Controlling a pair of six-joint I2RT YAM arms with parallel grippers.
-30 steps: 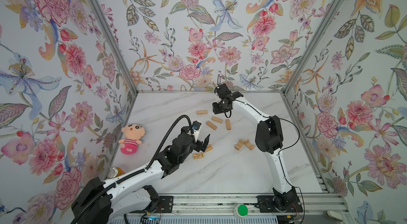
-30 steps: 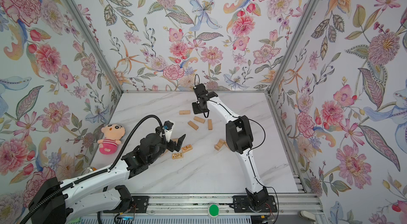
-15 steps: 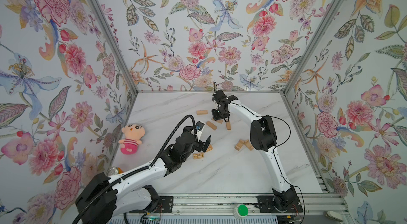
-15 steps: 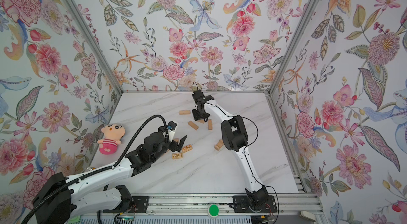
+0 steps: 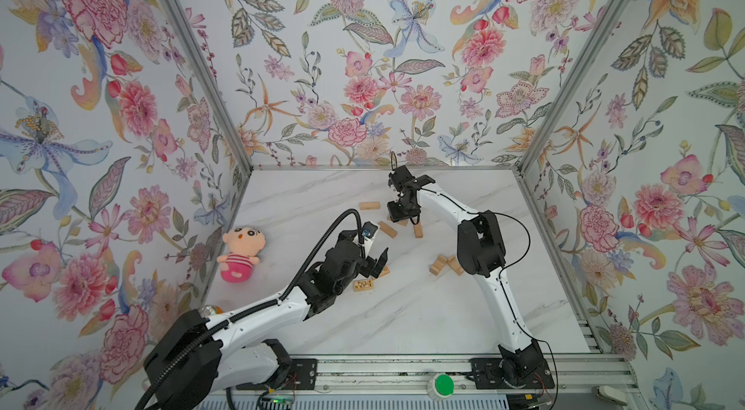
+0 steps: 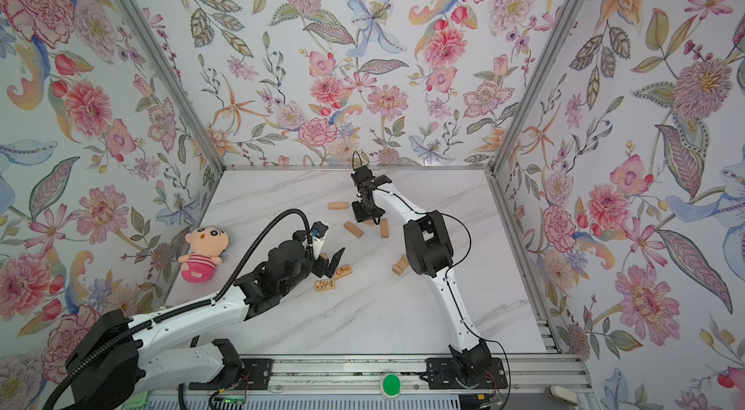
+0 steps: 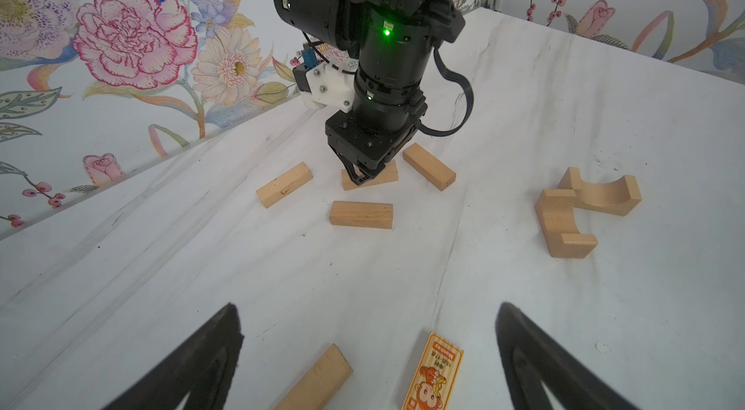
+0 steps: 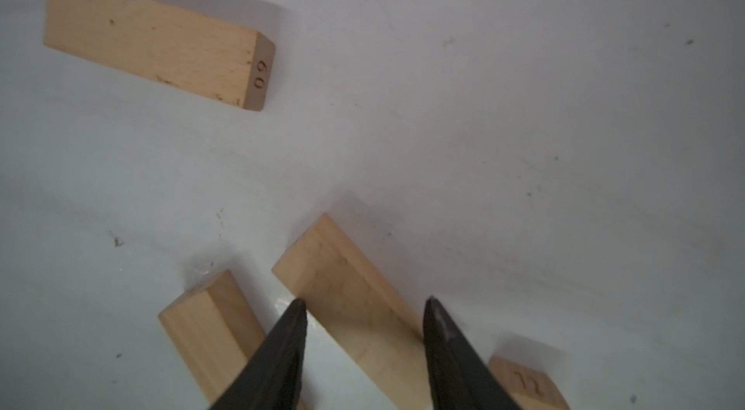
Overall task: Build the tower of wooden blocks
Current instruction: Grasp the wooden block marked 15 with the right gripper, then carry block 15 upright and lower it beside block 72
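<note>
In both top views, eight wood blocks [image 5: 369, 205] lie scattered on the desk [image 5: 403, 319], none stacked. In the left wrist view, the left hand [image 7: 367, 307] is spread wide near a printed block [image 7: 433, 371] reading "Monkey". In the right wrist view, one block end [image 8: 260, 73] reads "60" and another end [image 8: 528, 383] reads "72". The right hand [image 8: 365, 303] straddles a plain block [image 8: 350, 283]; it is unclear whether it grips it.

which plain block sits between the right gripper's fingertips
The angled middle block of the far four: the right gripper straddles it, while its three neighbours lie outside the jaws.
</note>
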